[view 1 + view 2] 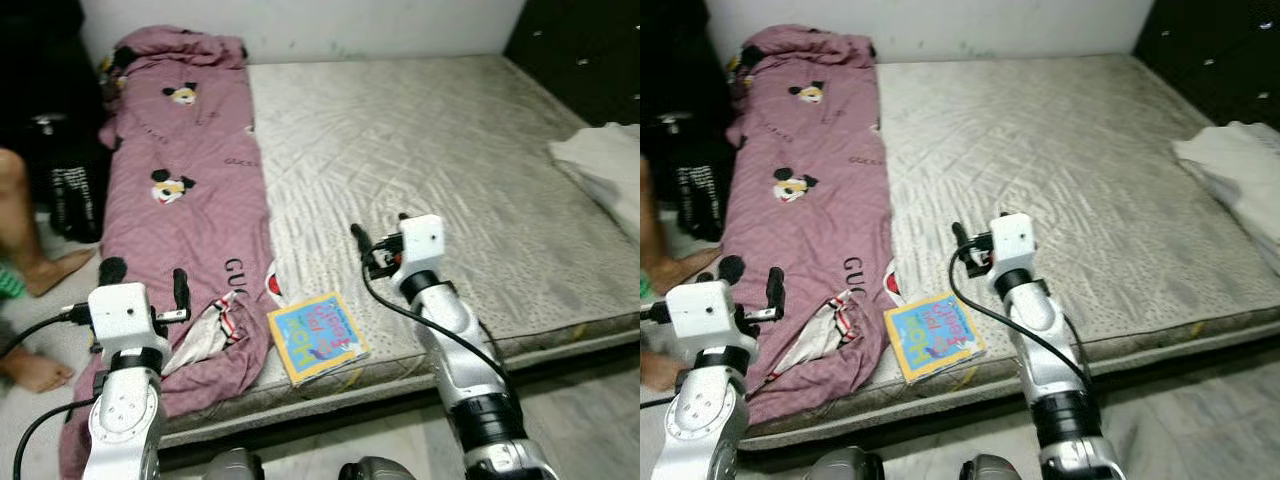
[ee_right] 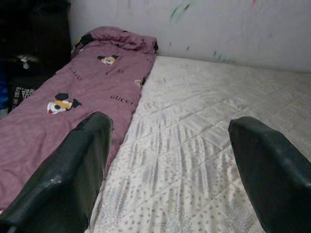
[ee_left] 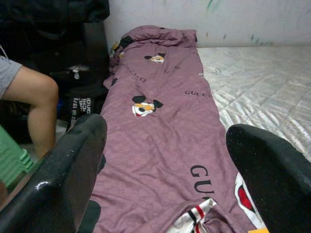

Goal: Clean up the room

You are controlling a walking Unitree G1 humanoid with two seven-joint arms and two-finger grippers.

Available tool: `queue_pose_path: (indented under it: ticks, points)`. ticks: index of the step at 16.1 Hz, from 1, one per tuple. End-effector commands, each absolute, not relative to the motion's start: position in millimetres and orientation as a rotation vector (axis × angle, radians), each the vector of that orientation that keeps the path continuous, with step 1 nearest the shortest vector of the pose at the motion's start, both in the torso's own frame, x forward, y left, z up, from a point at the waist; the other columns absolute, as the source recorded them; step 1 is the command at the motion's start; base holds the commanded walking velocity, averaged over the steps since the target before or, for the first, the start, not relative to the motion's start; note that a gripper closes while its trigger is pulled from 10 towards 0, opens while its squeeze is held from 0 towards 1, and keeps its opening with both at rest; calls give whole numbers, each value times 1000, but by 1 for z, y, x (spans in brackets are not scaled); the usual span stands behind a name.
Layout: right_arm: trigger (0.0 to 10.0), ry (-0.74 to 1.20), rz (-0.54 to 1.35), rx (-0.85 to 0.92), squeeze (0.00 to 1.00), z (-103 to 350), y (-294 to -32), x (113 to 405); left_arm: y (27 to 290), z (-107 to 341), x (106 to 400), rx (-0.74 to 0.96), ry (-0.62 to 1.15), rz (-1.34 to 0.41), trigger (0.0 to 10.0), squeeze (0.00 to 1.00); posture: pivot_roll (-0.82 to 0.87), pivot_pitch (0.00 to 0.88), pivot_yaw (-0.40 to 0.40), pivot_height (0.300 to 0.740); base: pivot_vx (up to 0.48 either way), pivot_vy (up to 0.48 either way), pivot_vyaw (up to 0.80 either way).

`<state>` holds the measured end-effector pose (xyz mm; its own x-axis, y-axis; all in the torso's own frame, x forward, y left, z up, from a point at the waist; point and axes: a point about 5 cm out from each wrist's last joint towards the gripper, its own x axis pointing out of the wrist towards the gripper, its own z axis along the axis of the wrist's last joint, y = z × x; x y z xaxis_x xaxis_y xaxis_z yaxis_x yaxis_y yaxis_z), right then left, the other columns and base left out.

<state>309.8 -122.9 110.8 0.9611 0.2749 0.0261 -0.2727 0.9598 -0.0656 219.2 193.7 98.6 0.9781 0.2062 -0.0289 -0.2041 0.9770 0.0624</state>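
Above the near edge of the mattress (image 1: 420,130), the right tool (image 1: 375,245) hovers with its two fingers spread wide and empty, as its wrist view confirms, pointing across bare quilted ticking toward the far wall. Over the bed's left margin, the left tool (image 1: 180,300) is likewise spread wide and holds nothing, poised above the lower end of the mauve cartoon-print blanket (image 1: 185,190), which lies in a long strip down the mattress's left side and spills over the near edge. Between the two tools, a colourful children's book (image 1: 316,337) lies flat at the near edge of the mattress, just beside the blanket's hem and nearer the right arm; it is judged the likeliest thing to tidy. A pale folded cloth (image 1: 600,165) rests at the bed's right edge, well apart. Risks: the book, thin and flat on a soft surface, may slide off the edge if nudged rather than pinched; the left tool could snag the blanket folds. A person's bare legs (image 1: 25,240) stand close beside the left arm, so a wide swing could strike them. Hidden or unclear: the person is cut off by the frame, the dark bag (image 1: 75,195) near the wall is indistinct, and the book's title is illegible.
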Motion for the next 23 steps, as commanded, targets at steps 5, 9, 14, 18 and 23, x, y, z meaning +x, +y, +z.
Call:
queue_pose_path:
  ticks: [5,9,14,18,23]
  points:
    - [10000,-16,165,-123,0,112,-163,296,167,95,239,32,31,87,10000,0,-131,63,36,740,0,0,0]
    - [10000,-22,193,-122,0,118,-150,301,167,97,245,30,18,80,10000,0,-103,83,-7,740,0,0,0]
    - [10000,-31,275,-102,0,122,-120,307,170,100,244,31,-4,117,10000,0,-91,78,6,740,0,0,0]
    - [10000,-17,254,-78,0,112,-115,303,173,101,244,30,-8,126,10000,0,-76,69,18,740,0,0,0]
    - [10000,-17,258,-46,0,112,-115,306,175,102,244,19,-8,132,10000,0,-62,83,-5,740,0,0,0]
